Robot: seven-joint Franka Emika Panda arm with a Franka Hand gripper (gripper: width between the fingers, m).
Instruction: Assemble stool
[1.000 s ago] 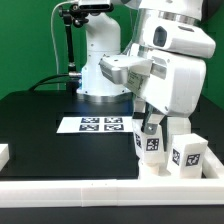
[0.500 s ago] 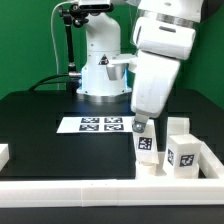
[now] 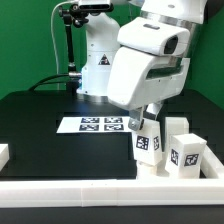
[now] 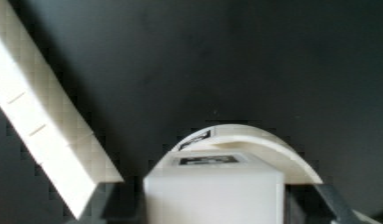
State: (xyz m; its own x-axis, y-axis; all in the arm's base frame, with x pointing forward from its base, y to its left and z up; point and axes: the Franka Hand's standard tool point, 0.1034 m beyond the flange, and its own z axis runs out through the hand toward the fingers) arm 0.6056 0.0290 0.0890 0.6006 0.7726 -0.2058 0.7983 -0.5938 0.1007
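Observation:
My gripper (image 3: 146,122) is shut on a white blocky stool leg (image 3: 147,144) with a black-and-white tag, held upright at the exterior view's right. The leg's foot meets the round white seat disc (image 3: 152,169) below it. In the wrist view the leg (image 4: 214,190) fills the gap between my dark fingers (image 4: 106,203), and the seat's curved edge with a tag (image 4: 236,141) shows beyond it. Two more tagged legs (image 3: 188,153) stand on the seat, right of the held leg.
The marker board (image 3: 97,125) lies flat on the black table behind the seat. A long white rail (image 3: 90,187) runs along the front edge and shows in the wrist view (image 4: 46,110). A small white block (image 3: 3,153) sits at the far left.
The arm's wrist has swung and tilted over the leg, the big white housing moving toward the exterior view's left. The held leg stays in nearly the same spot on the seat.

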